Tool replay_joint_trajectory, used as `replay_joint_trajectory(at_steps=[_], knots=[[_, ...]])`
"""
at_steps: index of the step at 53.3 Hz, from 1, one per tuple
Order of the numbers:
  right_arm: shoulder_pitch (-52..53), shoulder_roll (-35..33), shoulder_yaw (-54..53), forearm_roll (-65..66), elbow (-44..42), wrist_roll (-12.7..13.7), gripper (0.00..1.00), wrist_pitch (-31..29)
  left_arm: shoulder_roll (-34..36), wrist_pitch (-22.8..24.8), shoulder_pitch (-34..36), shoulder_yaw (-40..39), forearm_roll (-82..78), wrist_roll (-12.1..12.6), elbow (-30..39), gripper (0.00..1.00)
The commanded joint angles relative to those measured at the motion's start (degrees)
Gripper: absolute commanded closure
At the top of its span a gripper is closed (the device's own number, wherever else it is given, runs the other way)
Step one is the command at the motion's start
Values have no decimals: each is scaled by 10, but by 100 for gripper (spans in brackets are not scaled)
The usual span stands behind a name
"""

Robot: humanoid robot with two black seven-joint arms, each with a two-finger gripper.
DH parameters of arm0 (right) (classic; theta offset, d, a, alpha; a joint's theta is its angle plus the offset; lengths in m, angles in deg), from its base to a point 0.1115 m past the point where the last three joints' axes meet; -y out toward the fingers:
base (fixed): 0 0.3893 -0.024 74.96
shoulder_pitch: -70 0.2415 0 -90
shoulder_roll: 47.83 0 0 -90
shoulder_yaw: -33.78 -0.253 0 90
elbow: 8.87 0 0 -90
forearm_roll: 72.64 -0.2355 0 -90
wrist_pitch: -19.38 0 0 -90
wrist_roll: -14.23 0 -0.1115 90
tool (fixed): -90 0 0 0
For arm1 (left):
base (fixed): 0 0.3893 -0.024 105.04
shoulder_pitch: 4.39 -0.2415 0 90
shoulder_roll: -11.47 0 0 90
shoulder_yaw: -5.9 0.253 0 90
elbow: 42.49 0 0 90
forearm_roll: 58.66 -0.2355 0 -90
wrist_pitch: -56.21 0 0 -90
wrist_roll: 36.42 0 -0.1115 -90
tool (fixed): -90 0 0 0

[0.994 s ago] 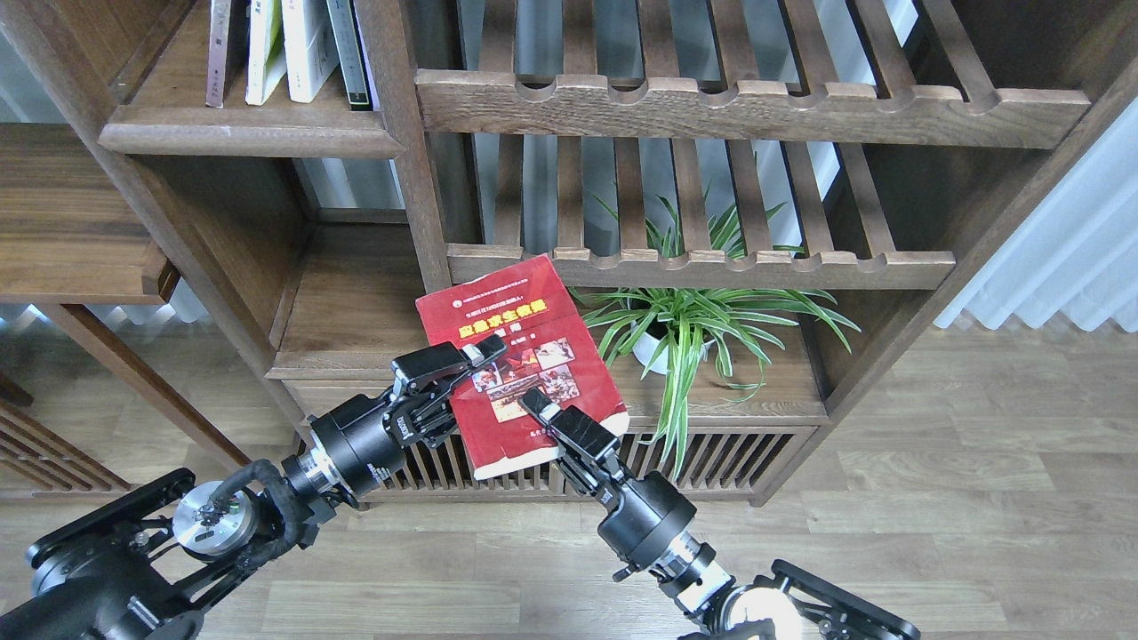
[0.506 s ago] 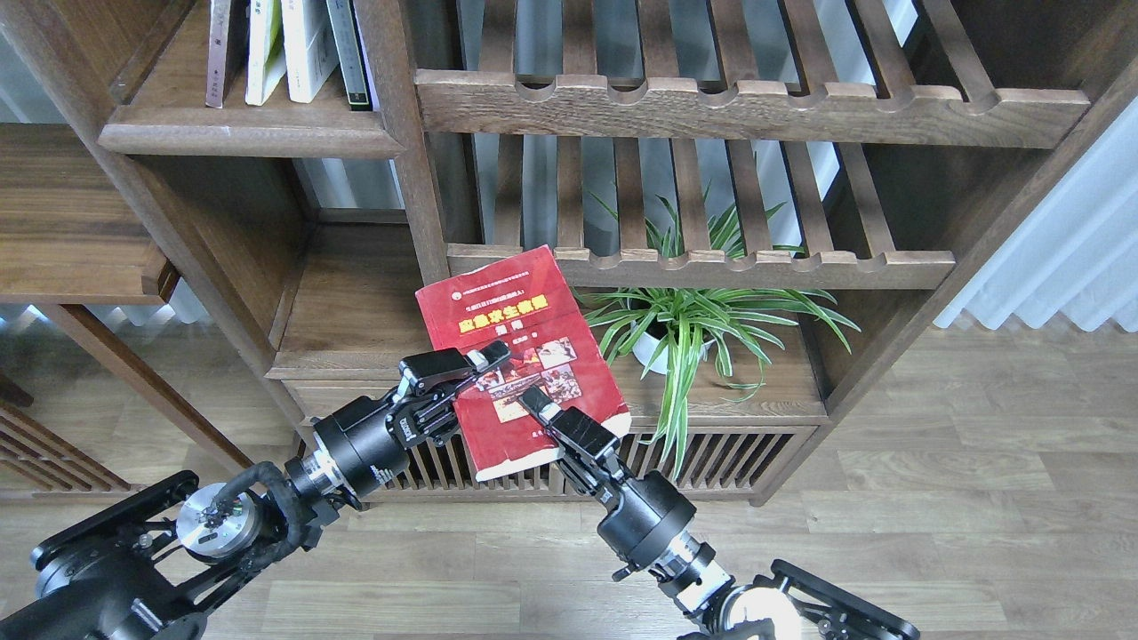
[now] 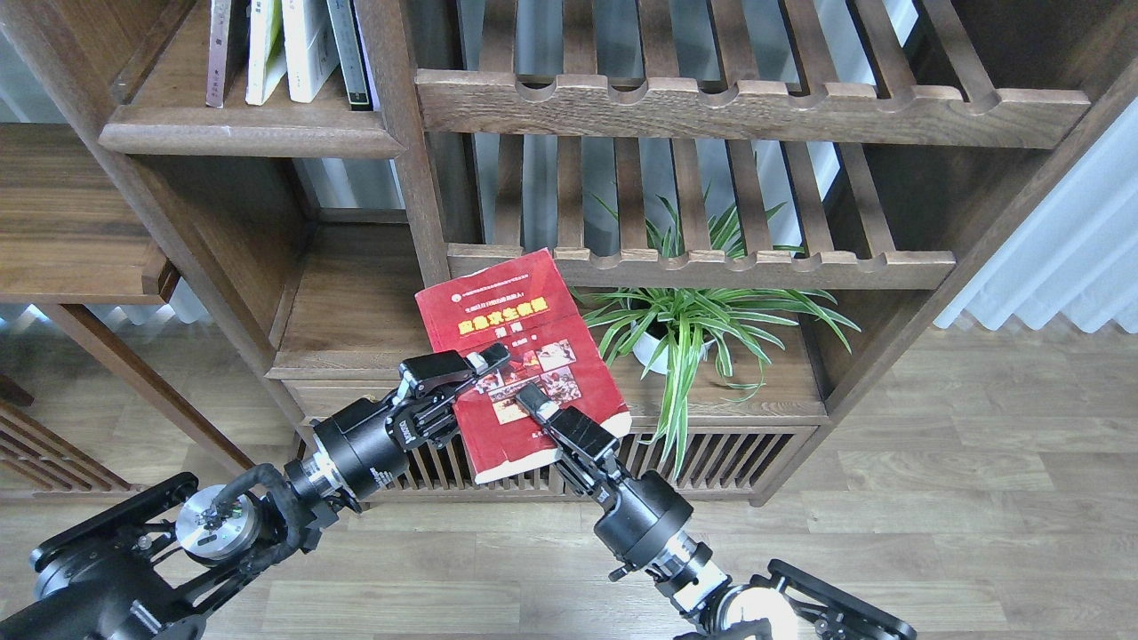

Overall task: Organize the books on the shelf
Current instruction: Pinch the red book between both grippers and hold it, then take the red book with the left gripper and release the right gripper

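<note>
as both black arms reach up from the bottom of the frame, a red book (image 3: 520, 356) with a yellow title and photos on its cover is held tilted in front of the dark wooden bookcase, its top corner overlapping the scalloped rail of the lower slatted rack (image 3: 702, 267). the left pincer (image 3: 476, 363) grips the book's left edge, one finger lying across the cover and the rest tucked behind it. the right pincer (image 3: 533, 404) grasps the book from its lower edge, its upper finger pressed flat on the cover with its tip among the photos. the book hangs clear of any board, above and in front of the solid flat shelf (image 3: 347, 311) to the left of centre, with its lower corner out over the slatted cabinet front (image 3: 711, 449). a potted spider plant (image 3: 685, 324) stands just to the right of the book on the bottom board. higher up at left, several upright books (image 3: 289, 49) with pale spines stand on another solid board (image 3: 240, 133). grey-brown plank flooring (image 3: 960, 498) spreads to the right, with pale curtains (image 3: 1067, 240) beyond the bookcase.
</note>
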Motion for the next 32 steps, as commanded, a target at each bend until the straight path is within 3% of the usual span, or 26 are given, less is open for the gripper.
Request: replay_joint_trajectory(at_steps=[1,12,32], knots=[[0,-1,-2,1,0,0,34,0,3,0,0,-1,0,0,-1,92],[-1,-11,-15,3,-1,0,18,0,5,0,-1,-2,0,0,1,92],[-2,-11,-95,1,-26,-1,9,0,21,0,5,-7,-4,2,18,94]])
